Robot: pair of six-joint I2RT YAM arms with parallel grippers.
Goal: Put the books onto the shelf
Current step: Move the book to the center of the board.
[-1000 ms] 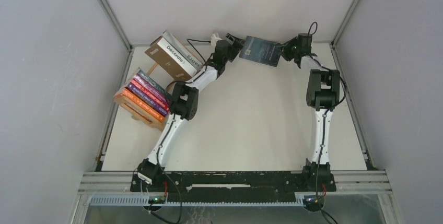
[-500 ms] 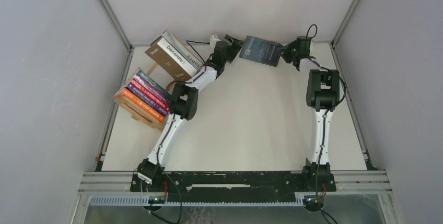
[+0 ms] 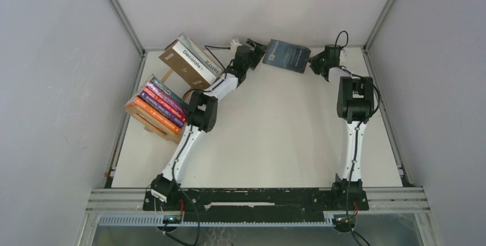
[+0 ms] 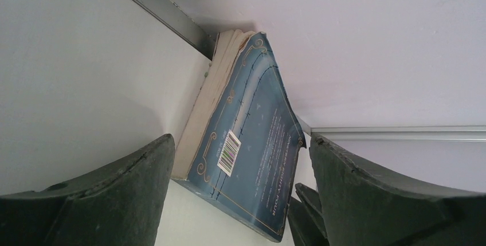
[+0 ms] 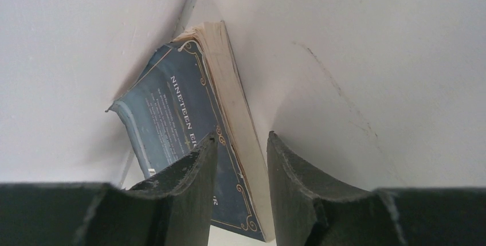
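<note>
Your left gripper stands wide open and empty, with the dark blue paperback leaning ahead between its fingers. Your right gripper, half-closed, straddles its corner; grip uncertain.

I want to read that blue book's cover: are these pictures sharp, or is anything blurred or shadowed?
Top external view: evenly lit, sharp, soft shadows, but the blue book is too small to read. Left wrist view: its barcode is crisp; the fingers loom dark. Right wrist view: title lettering is legible, partly hidden by a dark finger.
</note>
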